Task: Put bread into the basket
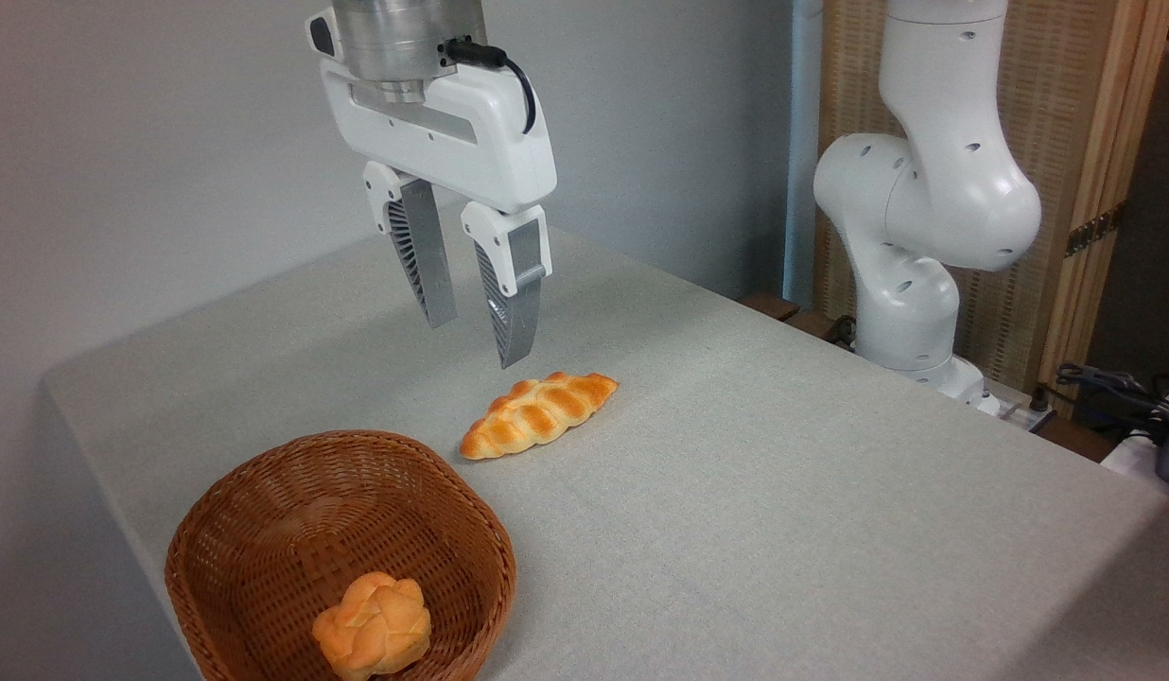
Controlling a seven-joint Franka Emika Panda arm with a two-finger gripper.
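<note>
Two fingers of the tool (478,343) hang spread and empty high above the table; the basket (263,492) sits lower left.

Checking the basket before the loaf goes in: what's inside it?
The basket holds one small knotted bun near its front; the near wall hides the floor there.

The gripper (476,342) hung above the table (783,492) with its jaws apart and nothing between them, clear air below the tips. The bread (538,413) lay alone on open cloth, free on every side. Between it and the basket (263,492) ran a bare strip. A small bun (373,626) sat against the basket's near wall; the rest seemed unoccupied.
</note>
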